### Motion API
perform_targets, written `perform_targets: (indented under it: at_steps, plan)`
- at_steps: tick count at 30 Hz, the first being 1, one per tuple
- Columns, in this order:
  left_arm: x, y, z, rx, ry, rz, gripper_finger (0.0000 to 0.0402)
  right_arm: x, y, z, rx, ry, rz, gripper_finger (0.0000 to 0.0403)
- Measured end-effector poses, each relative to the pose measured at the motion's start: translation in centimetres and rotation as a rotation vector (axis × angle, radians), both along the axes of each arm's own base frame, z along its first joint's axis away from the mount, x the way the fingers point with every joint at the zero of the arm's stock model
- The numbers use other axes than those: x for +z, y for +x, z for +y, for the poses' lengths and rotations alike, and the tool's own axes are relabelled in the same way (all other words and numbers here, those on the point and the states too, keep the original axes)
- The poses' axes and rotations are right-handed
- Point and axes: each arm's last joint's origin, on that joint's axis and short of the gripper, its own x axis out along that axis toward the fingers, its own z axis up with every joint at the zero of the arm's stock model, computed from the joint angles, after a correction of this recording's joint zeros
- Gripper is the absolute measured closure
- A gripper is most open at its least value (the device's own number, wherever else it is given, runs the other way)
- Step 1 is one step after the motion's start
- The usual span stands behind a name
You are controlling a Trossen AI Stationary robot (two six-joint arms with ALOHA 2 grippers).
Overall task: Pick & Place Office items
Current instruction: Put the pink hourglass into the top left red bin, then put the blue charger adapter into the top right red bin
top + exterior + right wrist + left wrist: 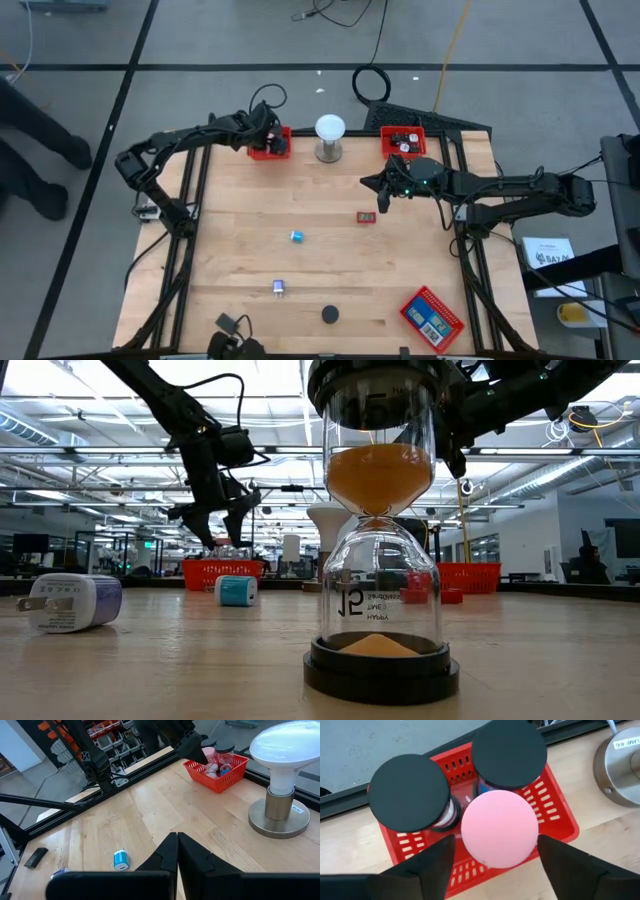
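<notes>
My left gripper (272,141) is open over the far-left red tray (262,152). In the left wrist view its fingers (436,865) flank a pink-topped timer (500,827) that stands in that tray (560,820) beside two black-topped ones (409,791). My right gripper (381,197) hangs shut (177,840) over bare wood, right of the middle. Loose on the table are a small red item (366,217), a blue block (297,236), a white and blue plug (279,287) and a black-topped sand timer (329,314), which stands upright on its base (380,665). My left gripper has one finger on each side of the pink timer's round top (470,840), coming from above. I cannot tell whether the fingers touch it. The timer stands upright in the tray.
A white globe lamp on a metal base (329,137) stands between the far-left tray and the far-right red tray (404,142), which holds small items. A flat red package (432,317) lies at the near right corner. Open wood lies at mid-table.
</notes>
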Motion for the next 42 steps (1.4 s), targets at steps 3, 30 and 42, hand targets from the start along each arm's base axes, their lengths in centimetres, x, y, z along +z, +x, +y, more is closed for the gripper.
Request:
perform_targets:
  at_steps: [3,30,42]
  plan:
    - [0.4,-0.2,-0.3,-0.025,-0.011,-0.008,0.0100,0.0,0.0,0.0,0.000,0.000,0.000,0.0403]
    - [-0.6,-5.1,-19.4,-0.745,0.059,-0.486,0.0357,-1.5,1.5,2.9,0.039,0.070,0.055,0.0403]
    - [-4.5,-4.5,-21.6,-0.877,0.117,-0.459,0.0317,-2.3,4.8,5.7,0.060,0.133,0.131,0.0403]
